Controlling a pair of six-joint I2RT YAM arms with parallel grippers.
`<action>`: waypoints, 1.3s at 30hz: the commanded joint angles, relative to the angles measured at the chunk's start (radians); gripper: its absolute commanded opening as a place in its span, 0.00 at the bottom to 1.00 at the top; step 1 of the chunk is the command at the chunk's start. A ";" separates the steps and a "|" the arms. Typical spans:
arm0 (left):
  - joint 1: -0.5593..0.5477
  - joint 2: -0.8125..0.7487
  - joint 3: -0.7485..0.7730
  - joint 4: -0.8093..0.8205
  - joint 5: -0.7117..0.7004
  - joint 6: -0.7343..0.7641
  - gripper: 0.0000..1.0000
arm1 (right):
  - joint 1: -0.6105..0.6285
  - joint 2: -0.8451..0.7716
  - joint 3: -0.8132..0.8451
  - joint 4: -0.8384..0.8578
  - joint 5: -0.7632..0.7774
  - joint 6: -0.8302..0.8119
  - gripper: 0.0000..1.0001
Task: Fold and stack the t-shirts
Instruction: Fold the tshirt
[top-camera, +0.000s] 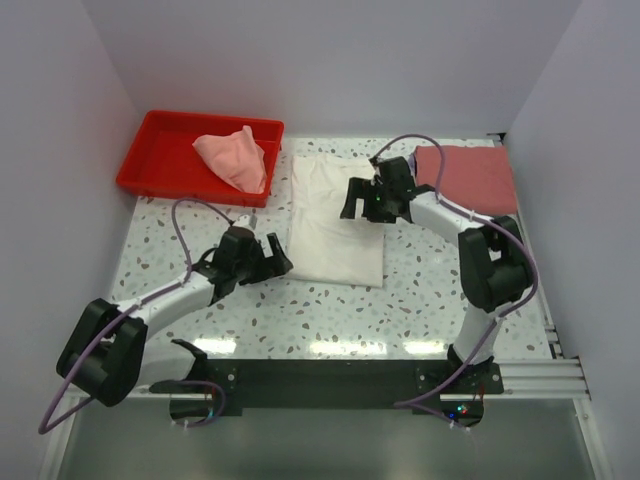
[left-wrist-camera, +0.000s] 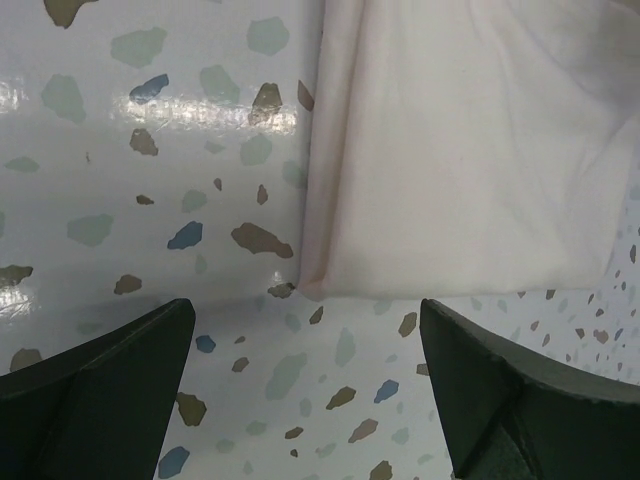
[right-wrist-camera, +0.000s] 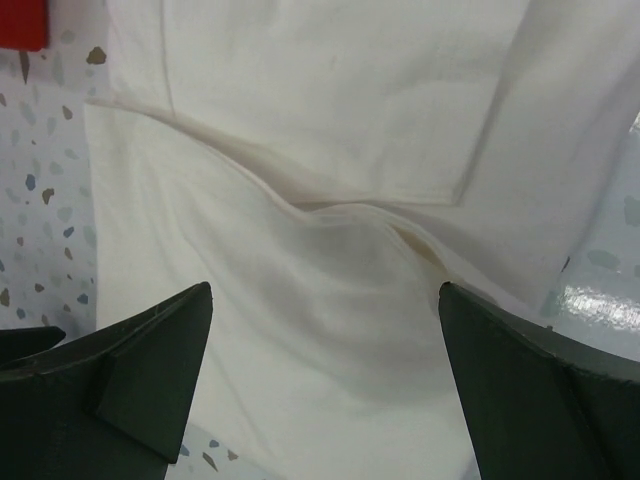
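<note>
The white t-shirt (top-camera: 335, 222) lies folded into a long strip in the middle of the table; its red print does not show. My left gripper (top-camera: 277, 256) is open and empty just off its near-left corner, which shows in the left wrist view (left-wrist-camera: 450, 150) ahead of the gripper (left-wrist-camera: 305, 325). My right gripper (top-camera: 366, 211) is open and empty over the shirt's right side; the right wrist view shows creased white cloth (right-wrist-camera: 330, 170) under the gripper (right-wrist-camera: 325, 300). The pale pink t-shirt (top-camera: 234, 158) lies crumpled in the red tray. The dusty-red t-shirt (top-camera: 468, 176) lies folded at the back right.
The red plastic tray (top-camera: 162, 160) stands at the back left; its corner shows in the right wrist view (right-wrist-camera: 22, 25). Walls close in the table at the back and on both sides. The speckled tabletop (top-camera: 330, 315) runs in front of the white shirt.
</note>
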 joint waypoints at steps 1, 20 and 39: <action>0.002 0.016 0.052 0.105 0.031 0.028 1.00 | -0.021 0.056 0.084 -0.010 0.013 -0.023 0.99; 0.002 0.124 0.072 0.111 0.022 0.047 1.00 | -0.081 0.026 0.214 -0.100 0.093 -0.034 0.99; 0.001 0.203 0.040 0.186 0.138 0.047 0.38 | -0.102 -0.408 -0.193 -0.123 0.319 0.070 0.99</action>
